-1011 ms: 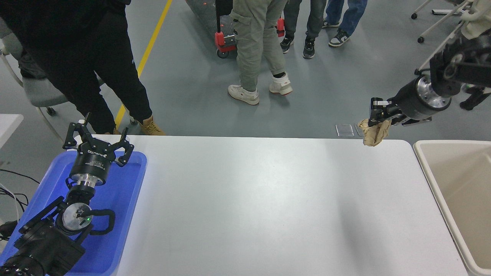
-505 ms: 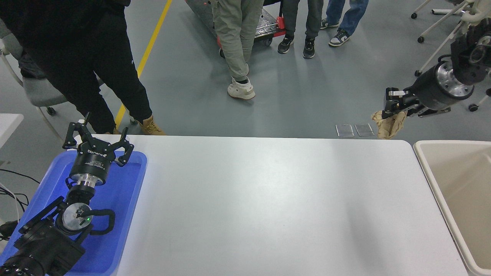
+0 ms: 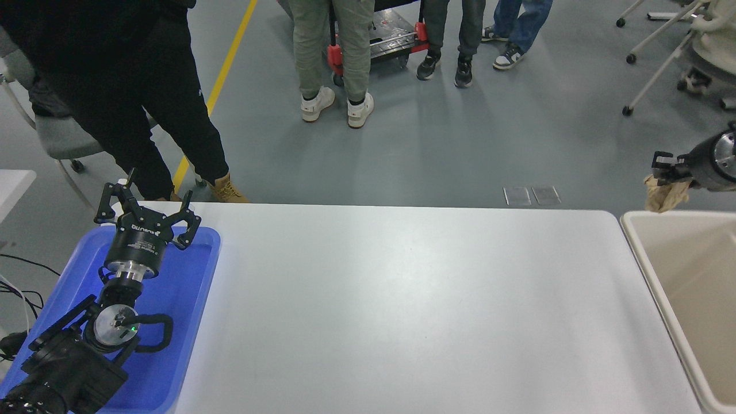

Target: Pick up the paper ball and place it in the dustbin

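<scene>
Brown paper ball (image 3: 665, 195) hangs pinched in the right gripper (image 3: 667, 175), above the dustbin's (image 3: 638, 241) far rim. The right arm is mostly cut off. The left gripper (image 3: 146, 210) rests with fingers apart.

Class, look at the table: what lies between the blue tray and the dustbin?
Nothing: in the head view the white table between the blue tray and the dustbin is bare.

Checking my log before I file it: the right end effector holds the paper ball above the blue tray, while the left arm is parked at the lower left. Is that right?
Not quite. The head view shows the right end effector holding the paper ball above the far rim of the beige dustbin, not the blue tray. The left end effector is parked over that tray.
</scene>
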Robot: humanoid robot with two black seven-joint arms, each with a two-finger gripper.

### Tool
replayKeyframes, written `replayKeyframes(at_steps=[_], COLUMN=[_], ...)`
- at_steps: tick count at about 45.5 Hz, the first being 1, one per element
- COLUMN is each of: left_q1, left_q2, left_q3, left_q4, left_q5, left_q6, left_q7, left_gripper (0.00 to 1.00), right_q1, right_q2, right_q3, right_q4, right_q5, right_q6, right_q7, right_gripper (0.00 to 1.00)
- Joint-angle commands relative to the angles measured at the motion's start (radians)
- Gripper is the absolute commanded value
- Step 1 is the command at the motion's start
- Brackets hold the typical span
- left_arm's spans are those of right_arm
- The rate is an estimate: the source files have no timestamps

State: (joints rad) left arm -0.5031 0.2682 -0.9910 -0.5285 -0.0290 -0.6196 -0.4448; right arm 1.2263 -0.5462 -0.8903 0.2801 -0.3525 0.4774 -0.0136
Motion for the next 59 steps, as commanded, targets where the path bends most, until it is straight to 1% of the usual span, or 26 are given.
replayKeyframes(at_steps=[1, 8, 16, 28, 29, 31, 32, 33, 35, 37, 38, 52, 59], left_q1=[0.000, 0.000, 0.000, 0.000, 0.000, 0.000, 0.000, 0.000, 0.000, 0.000, 0.000, 0.000, 0.000], left_q2=[0.000, 0.000, 0.000, -0.001, 0.000, 0.000, -0.001, 0.000, -0.001, -0.001, 0.000, -0.001, 0.000], left_q3=[0.000, 0.000, 0.000, 0.000, 0.000, 0.000, 0.000, 0.000, 0.000, 0.000, 0.000, 0.000, 0.000], left_q4=[-0.001, -0.001, 0.001, -0.001, -0.001, 0.001, -0.001, -0.001, -0.001, -0.001, 0.001, -0.001, -0.001], left_q5=[0.000, 0.000, 0.000, 0.000, 0.000, 0.000, 0.000, 0.000, 0.000, 0.000, 0.000, 0.000, 0.000], left_q6=[0.000, 0.000, 0.000, 0.000, 0.000, 0.000, 0.000, 0.000, 0.000, 0.000, 0.000, 0.000, 0.000], left_q7=[0.000, 0.000, 0.000, 0.000, 0.000, 0.000, 0.000, 0.000, 0.000, 0.000, 0.000, 0.000, 0.000], left_gripper=[1.00, 1.00, 1.00, 1.00, 1.00, 1.00, 1.00, 1.00, 1.00, 1.00, 1.00, 1.00, 1.00], right_q1=[-0.320, -0.412, -0.484, -0.538, -0.541, -0.542, -0.544, -0.542, -0.542, -0.542, -0.542, -0.524, -0.424], right_q2=[0.014, 0.014, 0.022, 0.023, 0.023, 0.023, 0.025, 0.025, 0.025, 0.025, 0.025, 0.046, 0.051], right_q3=[0.145, 0.215, 0.271, 0.274, 0.274, 0.274, 0.274, 0.274, 0.272, 0.272, 0.272, 0.275, 0.309], right_q4=[-0.196, -0.196, -0.196, -0.222, -0.229, -0.245, -0.251, -0.255, -0.259, -0.259, -0.259, -0.237, -0.219], right_q5=[0.001, 0.003, 0.003, 0.010, 0.013, 0.017, 0.018, 0.018, 0.018, 0.018, 0.018, 0.021, 0.026], right_q6=[-0.123, -0.203, -0.278, -0.309, -0.310, -0.313, -0.315, -0.319, -0.329, -0.336, -0.338, -0.319, -0.324], right_q7=[-0.002, -0.014, -0.016, -0.016, -0.016, -0.014, -0.014, -0.014, -0.014, -0.013, -0.013, -0.013, -0.006], right_gripper=[0.00, 0.00, 0.00, 0.00, 0.14, 0.51, 0.66, 0.75, 0.85, 0.98, 1.00, 1.00, 1.00])
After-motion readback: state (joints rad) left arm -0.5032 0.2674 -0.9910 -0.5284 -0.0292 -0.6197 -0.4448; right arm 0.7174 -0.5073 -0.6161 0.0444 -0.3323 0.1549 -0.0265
